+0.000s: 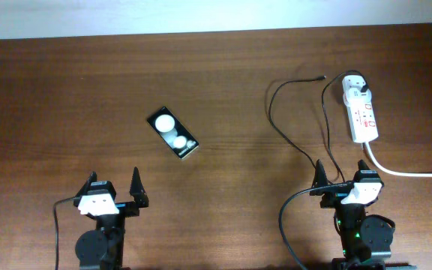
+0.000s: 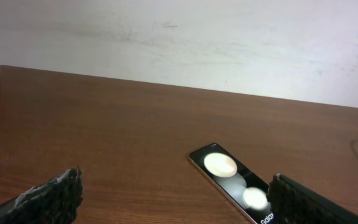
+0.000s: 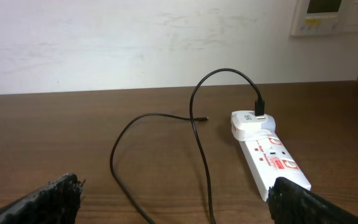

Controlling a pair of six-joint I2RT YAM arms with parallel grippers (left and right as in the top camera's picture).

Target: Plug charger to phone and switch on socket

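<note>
The black phone [image 1: 172, 134] lies flat and tilted on the table left of centre, its face showing two white spots; it also shows in the left wrist view [image 2: 232, 181]. The white power strip socket [image 1: 361, 111] lies at the far right with the white plug adapter [image 1: 355, 88] in its far end. It also shows in the right wrist view [image 3: 271, 158]. The thin black charger cable [image 1: 291, 112] loops across the table, its connector tip [image 1: 320, 77] lying free. My left gripper [image 1: 113, 191] is open and empty, near the phone. My right gripper [image 1: 343, 180] is open and empty, below the socket.
The socket's thick white cord [image 1: 407, 172] runs off to the right edge. A light wall [image 2: 185, 43] stands behind the table's far edge. A white wall panel [image 3: 328, 15] hangs at the upper right in the right wrist view.
</note>
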